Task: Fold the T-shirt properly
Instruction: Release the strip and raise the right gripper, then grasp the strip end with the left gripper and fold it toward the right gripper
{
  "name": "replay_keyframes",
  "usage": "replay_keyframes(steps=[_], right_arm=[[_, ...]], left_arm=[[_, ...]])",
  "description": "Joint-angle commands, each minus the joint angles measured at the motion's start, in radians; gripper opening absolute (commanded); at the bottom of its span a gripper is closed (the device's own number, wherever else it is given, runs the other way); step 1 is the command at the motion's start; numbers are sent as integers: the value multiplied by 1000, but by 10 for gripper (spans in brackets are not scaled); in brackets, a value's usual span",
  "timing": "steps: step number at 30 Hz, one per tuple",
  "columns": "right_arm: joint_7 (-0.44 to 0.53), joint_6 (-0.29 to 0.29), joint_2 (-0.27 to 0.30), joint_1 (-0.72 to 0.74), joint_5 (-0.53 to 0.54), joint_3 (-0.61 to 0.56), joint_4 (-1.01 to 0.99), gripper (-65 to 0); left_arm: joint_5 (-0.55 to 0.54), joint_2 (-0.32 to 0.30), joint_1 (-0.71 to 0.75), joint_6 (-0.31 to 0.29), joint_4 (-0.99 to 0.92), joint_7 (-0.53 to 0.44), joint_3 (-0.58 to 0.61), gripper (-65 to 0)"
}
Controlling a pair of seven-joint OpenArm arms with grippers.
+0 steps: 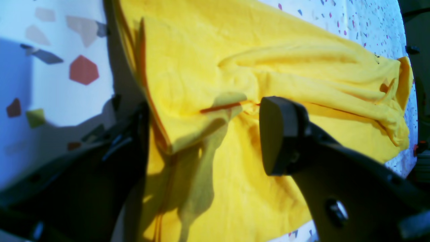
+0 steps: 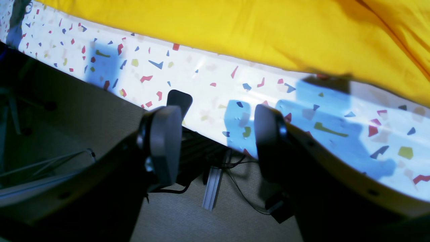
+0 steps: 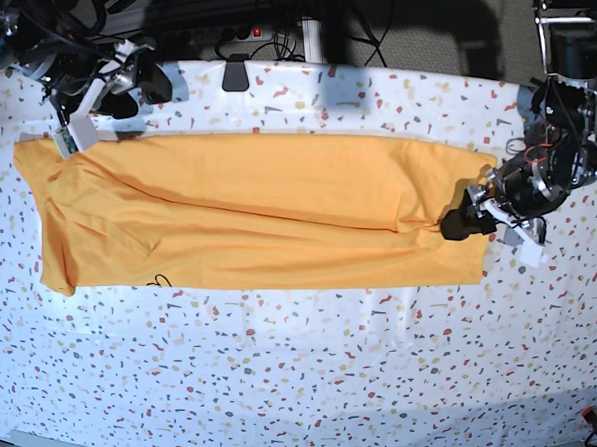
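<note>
Plainly left claw gapes wide over the T-shirt; right claw released, empty.

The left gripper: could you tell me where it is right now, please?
In the base view, the left gripper sits at the right end of the T-shirt, over its edge on the speckled table. Its fingers are spread above the yellow fabric.
</note>
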Motion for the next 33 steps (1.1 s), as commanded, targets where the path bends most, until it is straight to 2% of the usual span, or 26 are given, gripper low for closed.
replay_keyframes(steps=[1, 3, 6, 7, 11, 14, 21, 26, 33], right_arm=[[15, 4, 8, 0, 21, 7, 19, -310], [15, 4, 8, 0, 21, 7, 19, -310], [15, 4, 8, 0, 21, 7, 19, -310], [15, 4, 8, 0, 21, 7, 19, -310], [15, 4, 8, 0, 21, 7, 19, -310], [15, 4, 8, 0, 21, 7, 19, -310], [16, 4, 8, 0, 21, 7, 19, -310], [16, 4, 8, 0, 27, 7, 19, -310], [16, 4, 8, 0, 28, 7, 19, -310]], left_arm=[[23, -4, -3, 7, 2, 46, 5, -267], [23, -4, -3, 7, 2, 39, 5, -365], [23, -3, -5, 8, 3, 11, 5, -608], [23, -3, -6, 8, 3, 2, 5, -650], [23, -3, -26, 8, 5, -6, 5, -650], [23, -3, -43, 8, 25, 24, 5, -650], [23, 19, -46, 8, 230, 118, 5, -650], [27, 126, -27, 8, 386, 170, 6, -650], [196, 349, 23, 15, 463, 148, 6, -650]])
